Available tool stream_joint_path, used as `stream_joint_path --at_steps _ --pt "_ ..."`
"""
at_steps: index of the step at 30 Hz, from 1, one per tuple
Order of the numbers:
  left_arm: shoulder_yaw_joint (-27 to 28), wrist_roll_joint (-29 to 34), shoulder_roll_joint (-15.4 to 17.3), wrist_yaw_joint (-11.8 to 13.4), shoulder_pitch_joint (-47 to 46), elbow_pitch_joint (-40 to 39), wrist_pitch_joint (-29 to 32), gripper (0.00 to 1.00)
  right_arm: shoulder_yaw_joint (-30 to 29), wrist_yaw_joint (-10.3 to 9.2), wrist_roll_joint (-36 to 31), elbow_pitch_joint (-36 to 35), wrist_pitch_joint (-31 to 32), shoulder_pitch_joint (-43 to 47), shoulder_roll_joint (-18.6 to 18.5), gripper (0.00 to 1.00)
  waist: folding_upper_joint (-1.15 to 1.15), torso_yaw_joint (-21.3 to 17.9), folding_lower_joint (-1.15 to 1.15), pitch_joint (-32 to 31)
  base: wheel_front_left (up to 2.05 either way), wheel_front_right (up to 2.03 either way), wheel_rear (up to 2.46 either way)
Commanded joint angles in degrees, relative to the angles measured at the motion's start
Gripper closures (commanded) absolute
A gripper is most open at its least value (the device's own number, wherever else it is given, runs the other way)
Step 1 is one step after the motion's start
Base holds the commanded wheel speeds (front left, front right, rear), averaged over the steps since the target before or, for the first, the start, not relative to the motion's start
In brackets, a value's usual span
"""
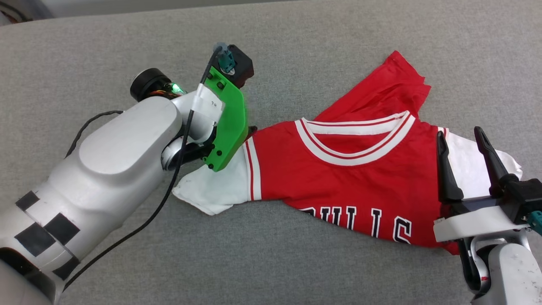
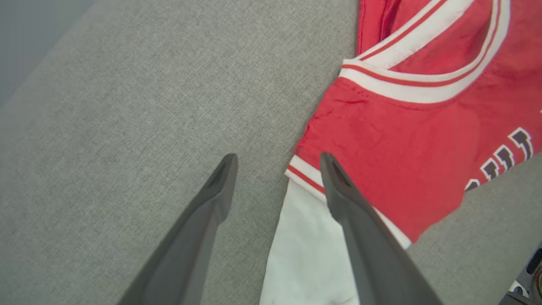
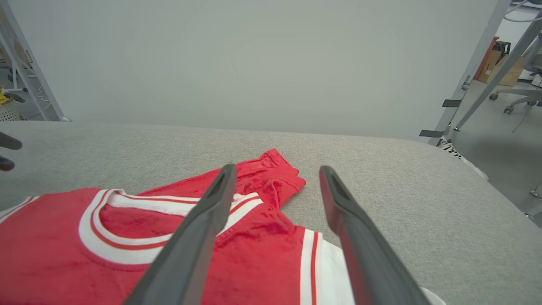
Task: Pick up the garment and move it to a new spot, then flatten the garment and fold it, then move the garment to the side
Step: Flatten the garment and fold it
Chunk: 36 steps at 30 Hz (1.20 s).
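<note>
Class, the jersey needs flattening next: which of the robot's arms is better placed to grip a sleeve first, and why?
Probably the left. The left gripper points down, open, straddling the white sleeve edge of the garment. The right gripper, also open, aims level across the grey surface.

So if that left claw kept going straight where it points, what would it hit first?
Probably the garment at its shoulder edge: the open left gripper straddles it, one finger over the sleeve seam, the other over the grey surface. Height unclear.
</note>
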Motion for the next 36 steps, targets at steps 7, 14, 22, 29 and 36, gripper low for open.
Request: stream_joint_path --at_steps 7,14,22,29,36 --pt "-6.8 -2.1 -0.7 -0.2 -0.8 5.2 1.2 0.0 0.4 -0.05 -0.4 -0.4 -0.3 -2.7 0.6 0.0 0.0 -3.7 0.0 5.3 0.0 0.0 0.0" --pt "-8.0 -2.5 -0.3 -0.2 3.2 5.1 4.8 0.51 0.6 -0.05 -0.5 0.2 -0.3 -3.5 0.9 0.0 0.0 -3.9 0.0 5.8 0.0 0.0 0.0" --pt "-8.0 -1.3 1.3 -0.2 2.9 -0.7 -4.3 1.0 0.1 -0.05 -0.9 0.7 -0.3 -2.9 1.0 0.0 0.0 -1.9 0.0 2.7 0.0 0.0 0.0" --pt "-5.5 1.5 6.9 0.7 4.4 -7.2 -23.4 1.0 -1.8 -0.05 -1.1 1.3 -0.3 0.6 1.0 0.0 0.0 1.1 0.0 -2.7 0.0 0.0 0.0" --pt "-3.8 2.7 12.1 6.0 8.2 -16.8 -28.1 1.0 -3.7 -0.05 -1.1 1.2 -0.3 2.8 1.0 0.0 0.0 4.1 0.0 -5.5 0.0 0.0 0.0"
